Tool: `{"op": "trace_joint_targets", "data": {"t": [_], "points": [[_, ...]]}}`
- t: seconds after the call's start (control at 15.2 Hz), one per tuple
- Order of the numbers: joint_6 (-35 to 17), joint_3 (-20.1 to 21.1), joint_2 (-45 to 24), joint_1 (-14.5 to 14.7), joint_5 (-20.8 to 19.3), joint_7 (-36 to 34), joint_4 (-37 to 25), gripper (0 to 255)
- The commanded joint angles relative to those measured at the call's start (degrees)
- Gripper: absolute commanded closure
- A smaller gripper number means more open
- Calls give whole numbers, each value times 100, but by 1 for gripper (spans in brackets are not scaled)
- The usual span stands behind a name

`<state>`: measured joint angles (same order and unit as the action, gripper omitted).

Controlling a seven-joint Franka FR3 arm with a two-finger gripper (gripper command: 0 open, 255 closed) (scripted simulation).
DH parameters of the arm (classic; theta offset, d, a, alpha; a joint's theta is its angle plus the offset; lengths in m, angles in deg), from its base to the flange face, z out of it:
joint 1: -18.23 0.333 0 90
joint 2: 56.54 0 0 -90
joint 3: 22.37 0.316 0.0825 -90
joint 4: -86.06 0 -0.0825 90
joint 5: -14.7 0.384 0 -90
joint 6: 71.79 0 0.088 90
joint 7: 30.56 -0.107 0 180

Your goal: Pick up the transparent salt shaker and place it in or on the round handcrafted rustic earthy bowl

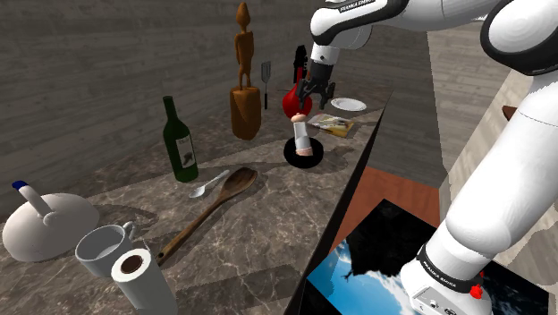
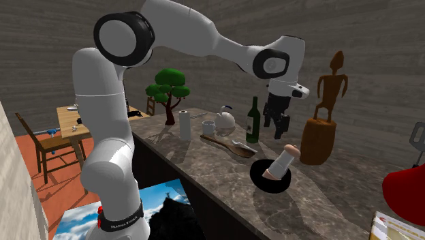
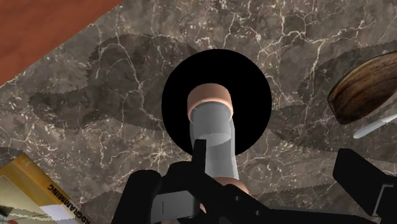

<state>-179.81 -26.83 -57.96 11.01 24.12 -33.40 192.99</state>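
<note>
Over the far end of the desk [image 1: 268,242], shoulder view: the hand [image 1: 315,91] hangs just above the salt shaker [image 1: 301,134]. It is apart from it, fingers spread, gripping nothing. The shaker, grey body with pinkish ends, sits in the black bowl [image 1: 315,157], so I judge the placing done and the hand kept clear on purpose. A green bottle [image 1: 181,141] and a wooden spoon [image 1: 215,208] lie nearer and to the left, out of the way. From here the shaker reads almost upright.

Second exterior view: side-on, it shows what the first hides. The shaker [image 2: 282,162] leans hard, lower end down in the bowl [image 2: 262,183], body propped on the rim, upper end poking out toward the wooden figure [image 2: 327,109]. There is a plain gap under the hand [image 2: 278,123]. My guess is a knock could tip the shaker out.

Wrist view: looking down, the hand [image 3: 273,159] has its fingers wide apart. The shaker [image 3: 215,137] is below, not clasped, with the bowl [image 3: 254,89] a black disc around its far cap. This view shows the hand over the bowl but flattens the lean.
</note>
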Motion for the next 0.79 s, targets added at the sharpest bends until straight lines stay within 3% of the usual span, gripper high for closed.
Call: {"op": "trace_joint_targets", "data": {"t": [0.0,0.2,0.73], "points": [[187,-12,21,-13,-11,-7,-165,0],[718,-47,39,-49,-33,-24,-673,0],[718,-47,39,-49,-33,-24,-673,0]]}}
